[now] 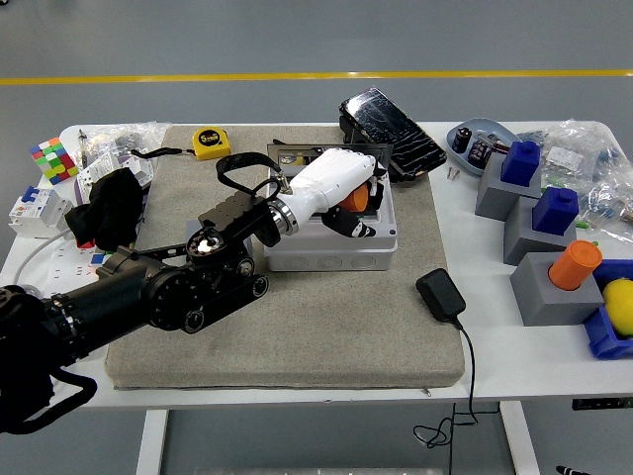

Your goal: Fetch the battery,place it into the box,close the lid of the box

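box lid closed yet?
No, the lid stands upright at the back of the box, with the left hand over the open top.

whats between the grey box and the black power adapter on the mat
Nothing: in the head view only bare mat lies between the grey box and the black power adapter.

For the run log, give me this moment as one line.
left robot hand: over open grey box, fingers curled | orange object: in box | lid: open | right arm: out of view
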Tool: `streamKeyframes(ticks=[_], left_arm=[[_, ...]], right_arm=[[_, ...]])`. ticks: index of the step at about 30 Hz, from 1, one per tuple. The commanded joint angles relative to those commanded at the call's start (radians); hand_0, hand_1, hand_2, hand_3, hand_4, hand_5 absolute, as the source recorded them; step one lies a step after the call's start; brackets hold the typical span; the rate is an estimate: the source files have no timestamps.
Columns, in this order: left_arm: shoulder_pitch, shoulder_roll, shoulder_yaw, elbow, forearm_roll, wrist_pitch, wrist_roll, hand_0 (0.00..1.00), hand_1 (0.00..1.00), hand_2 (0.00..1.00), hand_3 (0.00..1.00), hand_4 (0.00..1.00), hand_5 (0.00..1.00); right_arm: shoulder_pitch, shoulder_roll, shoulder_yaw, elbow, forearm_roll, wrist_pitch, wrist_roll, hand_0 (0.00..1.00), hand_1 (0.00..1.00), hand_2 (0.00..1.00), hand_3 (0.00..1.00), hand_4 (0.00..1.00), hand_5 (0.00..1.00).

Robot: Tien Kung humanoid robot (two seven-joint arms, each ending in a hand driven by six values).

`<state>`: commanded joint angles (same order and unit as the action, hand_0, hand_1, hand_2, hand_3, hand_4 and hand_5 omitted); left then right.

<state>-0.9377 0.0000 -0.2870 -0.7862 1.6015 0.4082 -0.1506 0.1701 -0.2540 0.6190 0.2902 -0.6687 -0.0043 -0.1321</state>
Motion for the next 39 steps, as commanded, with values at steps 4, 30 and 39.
streamKeyframes(ticks=[4, 30, 39], left_arm=[[0.003, 0.000, 0.001, 0.008, 0.011, 0.005, 0.003, 0.370, 0.571, 0.558, 0.624, 0.998, 0.097], [0.090, 0.063, -0.262, -0.206, 0.069, 0.056, -0.010, 0.685, 0.839, 0.825, 0.837, 0.998, 0.328], [0.107, 0.106, -0.297, -0.196, 0.101, -0.063, 0.165, 0.739, 0.919, 0.907, 0.900, 0.998, 0.422]], right_arm=[[-0.001, 0.000, 0.001, 0.001, -0.003, 0.000, 0.000, 0.666, 0.665, 0.674, 0.548, 0.895, 0.493], [-0.012, 0.003, 0.026, 0.004, -0.013, 0.002, 0.000, 0.667, 0.664, 0.673, 0.548, 0.892, 0.490], [-0.014, 0.005, 0.037, 0.010, -0.020, 0.002, 0.000, 0.665, 0.664, 0.673, 0.547, 0.892, 0.489]])
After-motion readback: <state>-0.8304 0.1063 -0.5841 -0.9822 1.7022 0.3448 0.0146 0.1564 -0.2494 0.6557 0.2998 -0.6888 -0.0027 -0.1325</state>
